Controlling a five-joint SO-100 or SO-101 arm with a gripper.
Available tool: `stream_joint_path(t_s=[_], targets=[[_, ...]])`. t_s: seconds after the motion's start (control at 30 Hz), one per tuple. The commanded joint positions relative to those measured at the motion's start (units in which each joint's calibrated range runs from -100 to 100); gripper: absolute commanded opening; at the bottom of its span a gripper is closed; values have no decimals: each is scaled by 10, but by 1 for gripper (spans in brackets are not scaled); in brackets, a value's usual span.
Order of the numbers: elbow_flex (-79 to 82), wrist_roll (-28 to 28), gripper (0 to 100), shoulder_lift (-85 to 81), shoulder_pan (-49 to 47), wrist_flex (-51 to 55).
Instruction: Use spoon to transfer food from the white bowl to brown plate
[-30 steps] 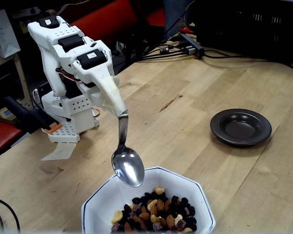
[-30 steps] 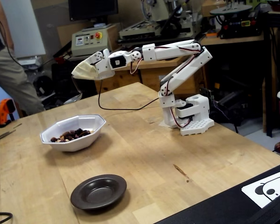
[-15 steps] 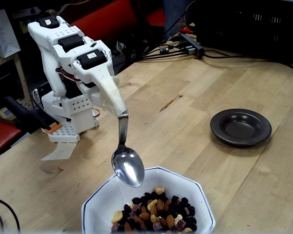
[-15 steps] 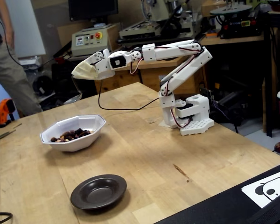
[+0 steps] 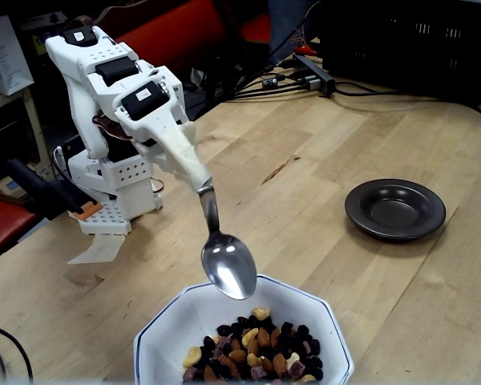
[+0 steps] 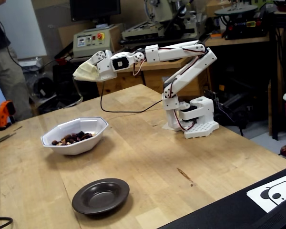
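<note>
The gripper (image 5: 194, 172) is shut on the cream-taped handle of the spoon (image 5: 227, 269). The shiny spoon hangs tilted down, its oval bowl empty, just above the far rim of the white bowl (image 5: 167, 322). The food (image 5: 256, 349), nuts and dark raisins, lies in the near part of that bowl. The brown plate (image 5: 395, 210) sits empty to the right, well apart. In the other fixed view the arm reaches left, the gripper (image 6: 86, 72) is above and behind the white bowl (image 6: 81, 145) with food (image 6: 72, 138), and the brown plate (image 6: 101, 195) is nearer the camera.
The arm's white base (image 6: 195, 121) is fixed to the wooden table. Cables and a power strip (image 5: 309, 74) lie at the table's back edge. A person (image 6: 2, 62) stands at the left, by an orange tool (image 6: 5, 112). A black surface (image 6: 257, 205) borders the table.
</note>
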Motion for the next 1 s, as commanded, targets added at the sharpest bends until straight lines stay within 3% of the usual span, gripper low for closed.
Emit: stream_joint_path(t_s=[0.0,0.2,0.33,0.7,0.97], targets=[[-36,-15,4,-11,20,-6],[-35,-9,4,-11,20,-6],[-30,25,4,-11,20,-24],[149,49,4,-11,19,-279],[192,49,4,-6,19,-321]])
